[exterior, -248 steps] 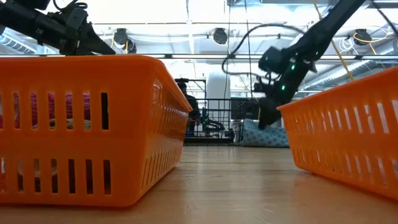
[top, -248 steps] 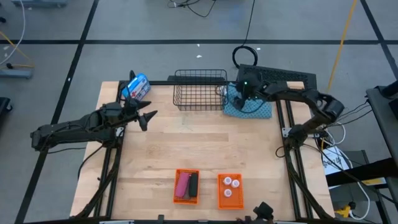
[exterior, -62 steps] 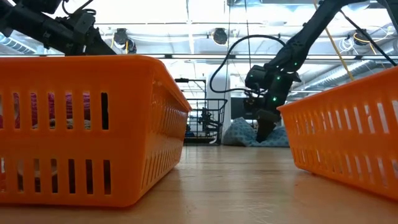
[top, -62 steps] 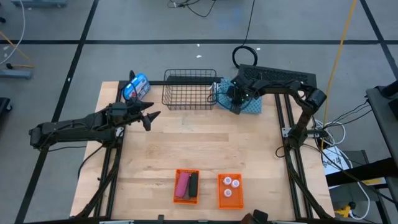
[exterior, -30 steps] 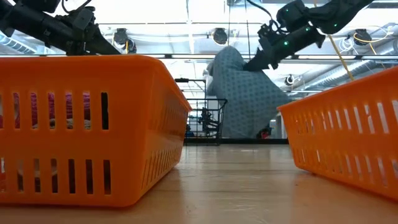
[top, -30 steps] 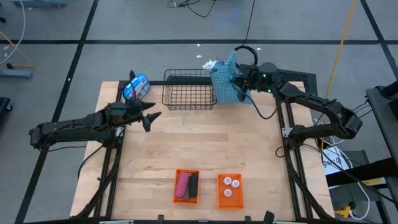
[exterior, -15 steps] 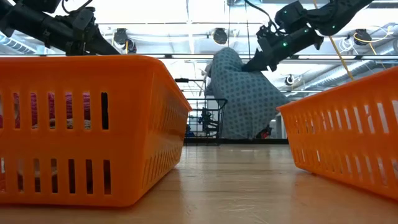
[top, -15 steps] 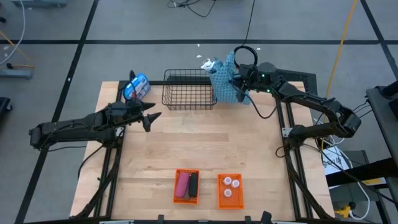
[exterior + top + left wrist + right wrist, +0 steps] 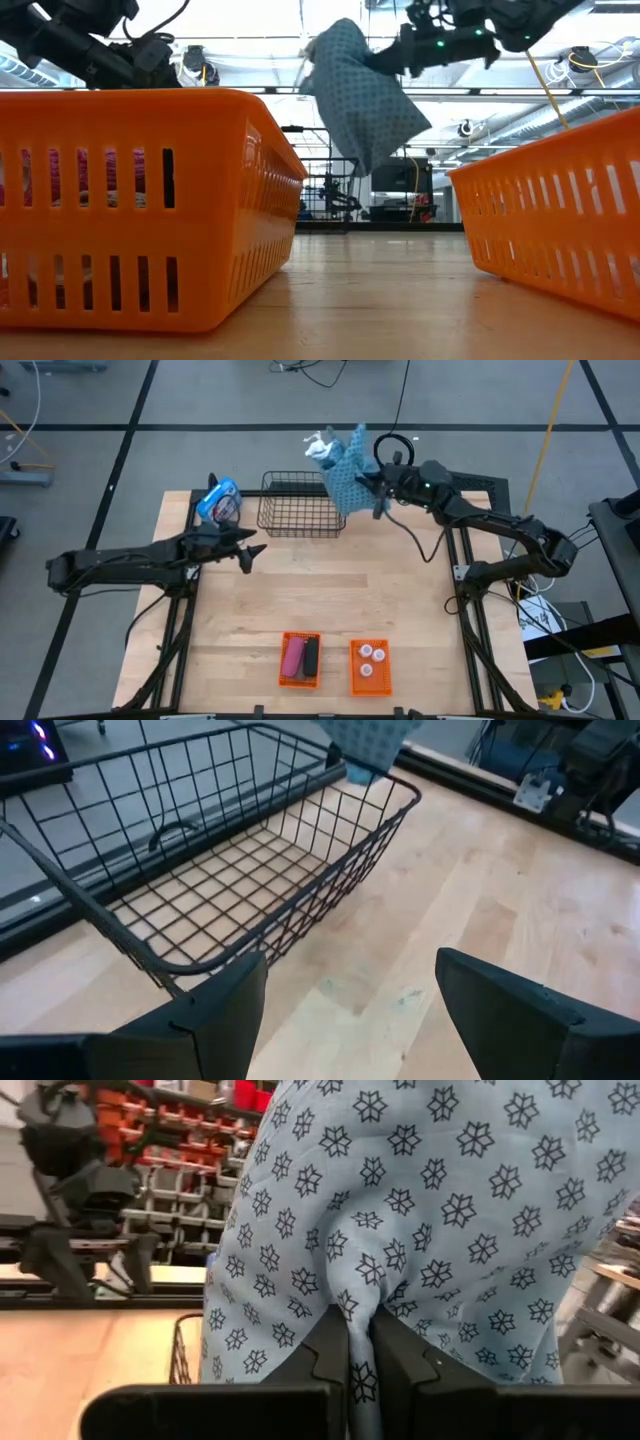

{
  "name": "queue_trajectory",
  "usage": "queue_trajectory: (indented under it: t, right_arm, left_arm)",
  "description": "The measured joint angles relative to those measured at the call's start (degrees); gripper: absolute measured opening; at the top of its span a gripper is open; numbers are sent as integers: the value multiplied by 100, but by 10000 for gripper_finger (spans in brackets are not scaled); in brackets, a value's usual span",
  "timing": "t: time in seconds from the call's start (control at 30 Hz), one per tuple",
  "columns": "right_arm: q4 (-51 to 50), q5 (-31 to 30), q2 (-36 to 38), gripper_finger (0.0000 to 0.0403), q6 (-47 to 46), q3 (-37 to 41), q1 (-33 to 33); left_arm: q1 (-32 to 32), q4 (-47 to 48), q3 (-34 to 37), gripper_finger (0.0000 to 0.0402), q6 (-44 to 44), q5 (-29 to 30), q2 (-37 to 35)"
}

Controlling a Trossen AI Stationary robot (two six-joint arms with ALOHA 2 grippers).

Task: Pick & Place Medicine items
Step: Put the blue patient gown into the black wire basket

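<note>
Right gripper (image 9: 360, 1342): my fingers are clenched on a fold of the blue patterned cloth (image 9: 347, 472), which I hold lifted off the table, hanging above the right end of the black wire basket (image 9: 300, 506) at the table's far edge. Left gripper (image 9: 345, 1010): my fingers are spread apart and grasp nothing; it hovers over the bare wood just in front of the wire basket, on the table's (image 9: 380, 600) left half. Blue-and-white package (image 9: 219, 501): lying at the far left corner, just beside the basket's left end. Medicine items, near edge of the table: the pink piece (image 9: 293, 657) and the black piece (image 9: 310, 655) lie side by side in the left orange basket (image 9: 300, 659); a brown piece I cannot make out. Three white bottles (image 9: 367, 657) sit together in the right orange basket (image 9: 368, 666), which stands just beside the other, the two apart.
</note>
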State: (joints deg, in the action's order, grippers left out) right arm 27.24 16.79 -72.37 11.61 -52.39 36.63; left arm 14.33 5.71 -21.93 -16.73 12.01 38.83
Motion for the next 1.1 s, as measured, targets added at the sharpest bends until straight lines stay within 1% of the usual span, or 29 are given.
queue_trajectory:
  t: [0.13, 0.23, 0.33, 0.43, 0.6, 0.67, 0.77, 1.1]
  right_arm:
    - [-63, -16, -437, 9, 259, -432, -283]
    - [-36, -87, -964, 9, 571, -872, -526]
    - [-66, -405, -1560, 10, 879, -1328, -745]
    - [-338, -618, -2130, 10, 1253, -1789, -891]
    - [-740, -1421, -2944, 10, 2053, -2238, -1099]
    - [-773, -1654, -3123, 10, 2382, -2261, -1173]
    - [-967, -1665, -3276, 10, 2665, -2274, -1257]
    - [-2272, -1653, -3273, 11, 2864, -2276, -1350]
  left_arm:
    - [2, -204, 0, 301, -2, 0, 195]
    - [2, -283, 0, 301, -4, -1, 271]
    - [2, -290, 0, 301, -17, -2, 280]
    - [2, -292, 0, 301, -33, -2, 280]
    - [2, -292, 0, 301, -33, -2, 280]
    - [2, -292, 0, 301, -33, -4, 280]
    - [1, -290, 0, 301, -30, -7, 280]
    - [2, -287, 0, 301, 4, -4, 280]
